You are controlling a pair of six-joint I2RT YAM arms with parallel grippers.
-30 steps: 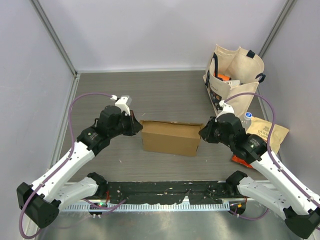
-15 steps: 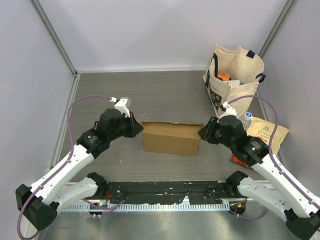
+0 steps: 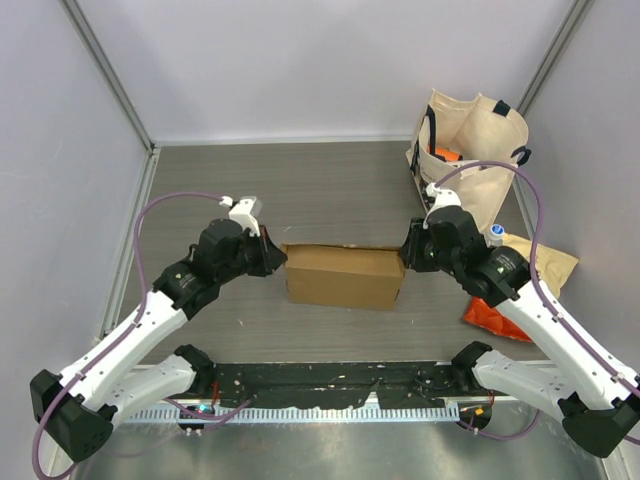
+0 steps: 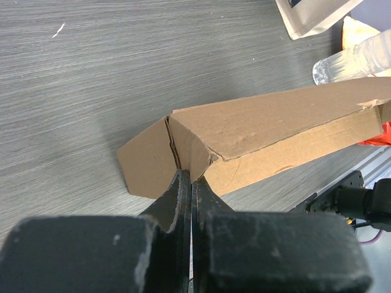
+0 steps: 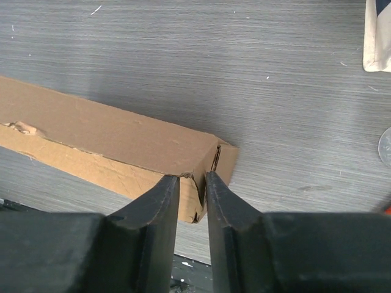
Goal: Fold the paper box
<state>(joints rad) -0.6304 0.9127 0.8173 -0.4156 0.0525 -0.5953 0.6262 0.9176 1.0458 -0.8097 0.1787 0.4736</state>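
Paper box (image 3: 343, 277) at centre of the overhead frame, one arm at each end.

The box hangs above the grey table (image 3: 330, 190) as a long shallow carton. The left gripper (image 4: 187, 178) is clenched, fingers pressed together, tips touching the box's left-end corner; whether any cardboard is nipped between them cannot be told. The right gripper (image 5: 192, 178) stands slightly parted, tips straddling the right-end corner edge.

A grey wood-grain tabletop (image 3: 330, 180) lies under soft, even light inside a booth closed in by 3 plain pale-lilac walls (image 3: 330, 60), with 2 grey metal posts (image 3: 105, 70) rising from its rear corners and a black rail (image 3: 340, 378) along the near edge.
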